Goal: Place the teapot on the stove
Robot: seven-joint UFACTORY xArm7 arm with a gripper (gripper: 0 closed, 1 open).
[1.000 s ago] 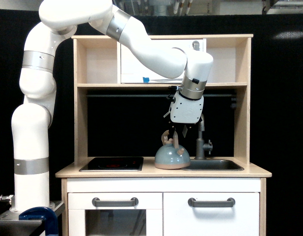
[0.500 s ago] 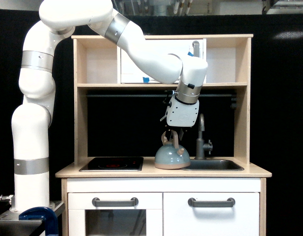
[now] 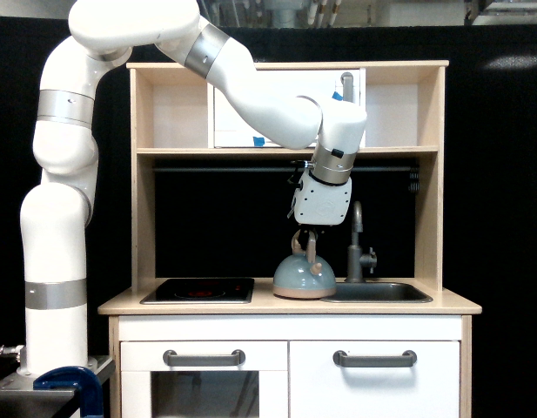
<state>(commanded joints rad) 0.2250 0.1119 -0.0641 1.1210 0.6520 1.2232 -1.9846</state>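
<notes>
The teapot [image 3: 304, 278], pale blue-grey with a tan arched handle, rests on the light wood counter just left of the sink, in the middle of the exterior view. My gripper [image 3: 310, 239] points down from above and its dark fingers are drawn together at the top of the teapot's handle. The teapot's base looks to be touching the counter. The stove [image 3: 198, 290], a flat black cooktop with faint red rings, lies to the exterior view's left of the teapot with nothing on it.
A grey sink basin [image 3: 377, 293] with a dark tap [image 3: 359, 248] sits right of the teapot. The wooden shelf [image 3: 285, 151] and dark rail run just above my wrist. Upright side panels [image 3: 144, 218] bound the counter.
My gripper moved left and down onto the handle, and its fingers went from spread apart to drawn together. The teapot shifted very slightly to the exterior view's left.
</notes>
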